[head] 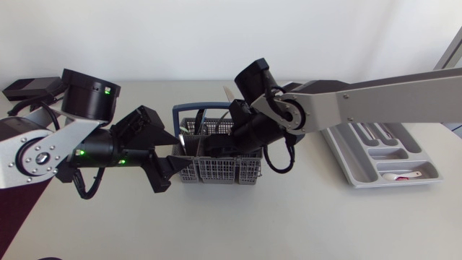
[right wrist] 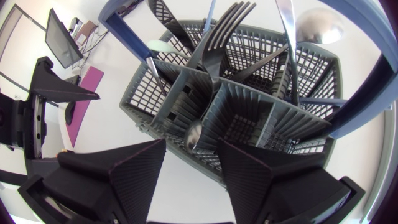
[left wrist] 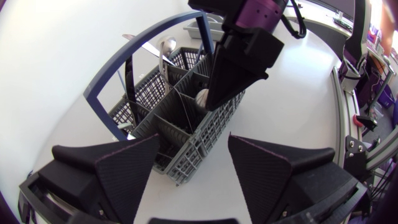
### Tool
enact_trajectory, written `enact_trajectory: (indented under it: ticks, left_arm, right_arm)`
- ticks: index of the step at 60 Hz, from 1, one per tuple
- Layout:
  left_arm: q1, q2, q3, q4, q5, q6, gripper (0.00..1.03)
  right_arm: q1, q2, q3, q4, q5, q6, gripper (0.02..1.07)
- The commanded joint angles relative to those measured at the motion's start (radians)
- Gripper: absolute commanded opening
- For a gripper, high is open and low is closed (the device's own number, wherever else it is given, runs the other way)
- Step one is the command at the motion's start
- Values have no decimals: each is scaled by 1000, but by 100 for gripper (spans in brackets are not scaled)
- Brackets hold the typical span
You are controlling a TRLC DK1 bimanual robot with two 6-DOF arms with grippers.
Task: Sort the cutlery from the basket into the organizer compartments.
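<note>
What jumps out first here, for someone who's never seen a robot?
The grey cutlery basket mid-table draws the eye: the right gripper points in among its forks and spoons, the left gripper straddles its end. Off to the right, a grey organizer holds a white utensil.

No legible text, label, brand, number or sign is noted in any view on the basket (head: 216, 173), the organizer (head: 348, 163) or the worktop (head: 289, 224).
</note>
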Motion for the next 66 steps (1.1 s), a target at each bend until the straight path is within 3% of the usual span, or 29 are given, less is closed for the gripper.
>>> enact_trajectory:
  ticks: [1,43,66]
  left_arm:
    - [7,18,-21,5,-3,31,76]
    - [36,1,-46,1,4,62,76]
    - [76,-25,-64,-4,40,89,76]
  right_arm:
    - [13,29,31,14,-6,33,60]
    - [71,63,101,17,5,59,33]
    - [60,103,120,-72,41,-10,31]
